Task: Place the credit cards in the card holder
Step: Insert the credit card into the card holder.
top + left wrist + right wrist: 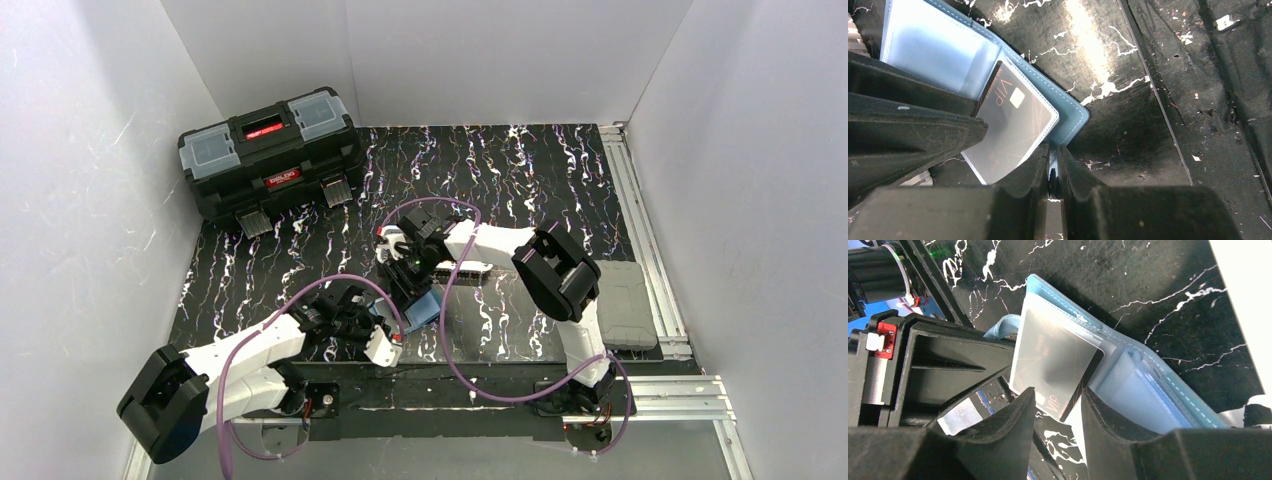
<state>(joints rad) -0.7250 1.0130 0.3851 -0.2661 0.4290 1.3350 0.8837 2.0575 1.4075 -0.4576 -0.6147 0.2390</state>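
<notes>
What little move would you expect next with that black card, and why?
Probably the right fingers nudge the black card deeper into its clear sleeve: one end sticks out of the card holder, whose edge the left fingers pinch steady.

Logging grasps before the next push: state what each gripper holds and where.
Left gripper pinches the card holder at its cover's edge. Right gripper straddles a corner of the black card; a grip cannot be told.

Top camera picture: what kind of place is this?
Probably a robot test booth: plain white walls box in a black marbled table, robot arms are bolted at its edge, and a toolbox sits in the corner.
</notes>
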